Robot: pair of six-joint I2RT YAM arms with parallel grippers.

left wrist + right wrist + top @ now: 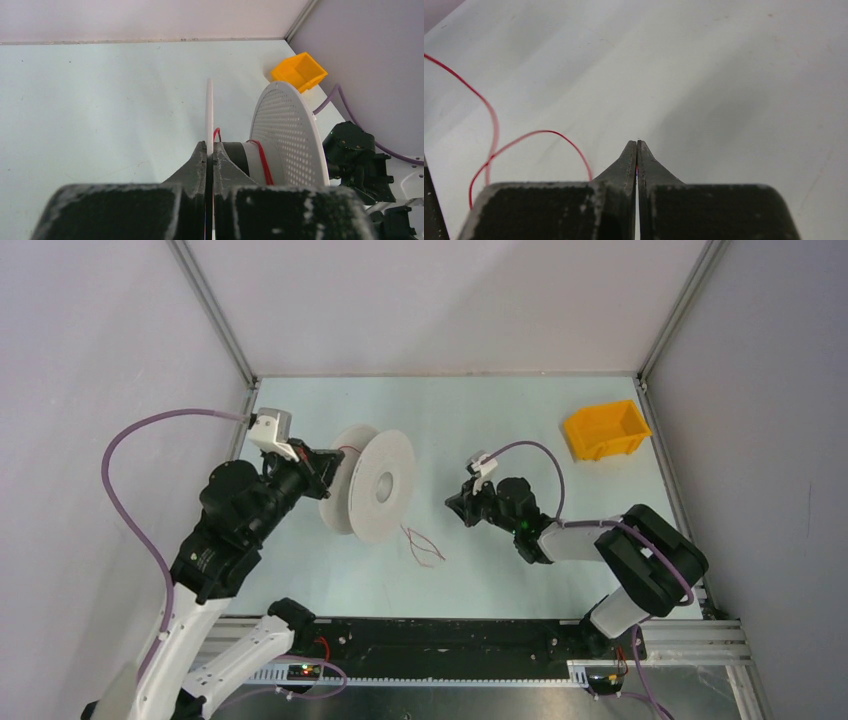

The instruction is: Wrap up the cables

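The left gripper (pixel 210 150) pinches the spool (pixel 290 130) — the right gripper (pixel 637 145) is closed on nothing.
The left one squeezes one thin side of the pale spool. The red cables (pixel 422 545) are partly wound on it — the loose end hangs in the air, near the right gripper.

no legible text, labels or numbers anywhere

Overhead looks down from behind, wrist views close-up forward; spool (pixel 380 485) shared with left
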